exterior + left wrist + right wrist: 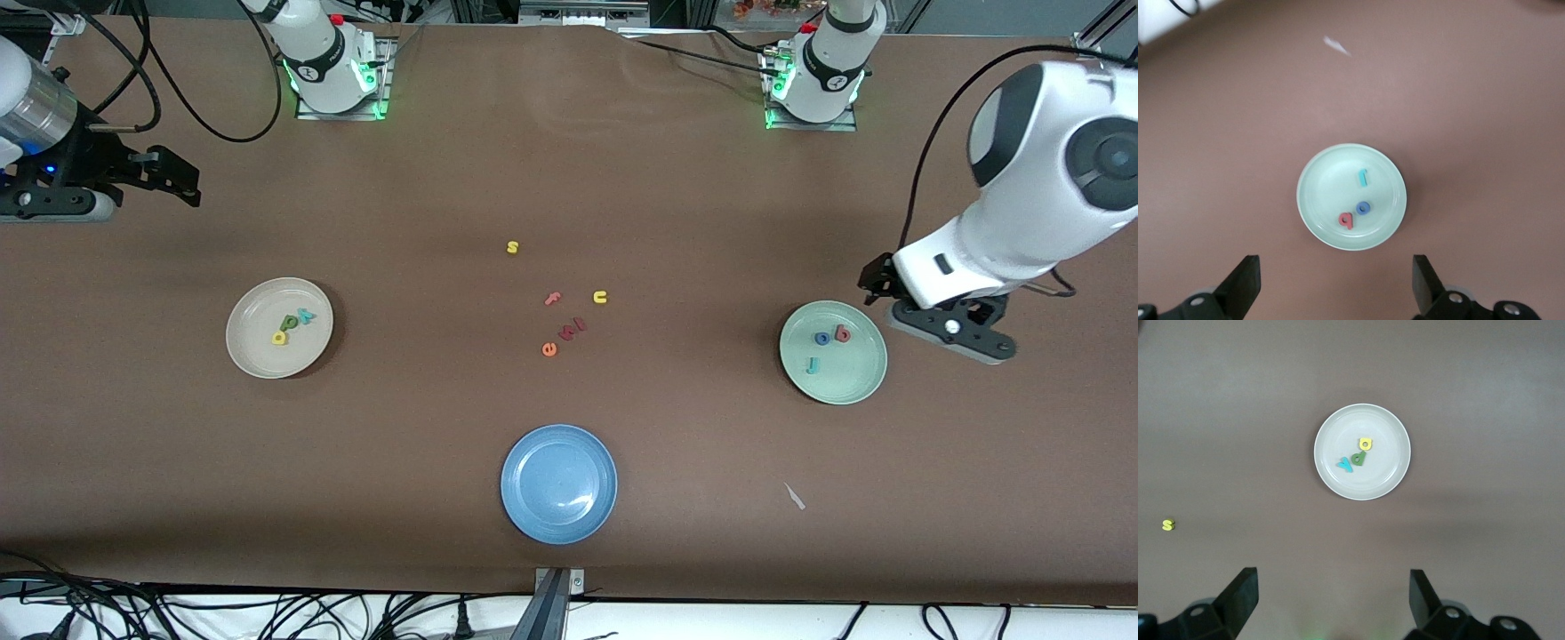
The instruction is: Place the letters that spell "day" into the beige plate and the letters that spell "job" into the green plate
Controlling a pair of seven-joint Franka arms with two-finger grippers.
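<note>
- I see the left gripper point(1333, 287) raised over the table at the left arm's end, just beside the green plate point(861, 384); its jaws stand wide apart and carry nothing.
- From the left wrist view, the green plate point(1321, 200) lies below and ahead of the spread fingers point(1243, 283), apart from them.
- In that plate I count three letters: the blue o point(822, 338) touching or nearly touching the red b point(842, 334), and the teal j point(812, 364) a little apart from them, nearer to the front camera.
- I see the right gripper point(1331, 603) up in the air at the right arm's end of the table, jaws released and empty.
- The beige plate point(253, 351) lies well apart from the right gripper, nearer to the front camera than it.
- In that plate the yellow a point(279, 338), the green d point(291, 324) and the teal y point(305, 315) sit in a close diagonal row.
- Between the two grippers, on the bare brown table, lie a yellow s point(512, 247), a pink f point(552, 299), a yellow u point(600, 297), an orange e point(548, 349) and two dark red letters point(572, 329).
- An empty blue plate point(558, 524) sits nearest the front camera.
</note>
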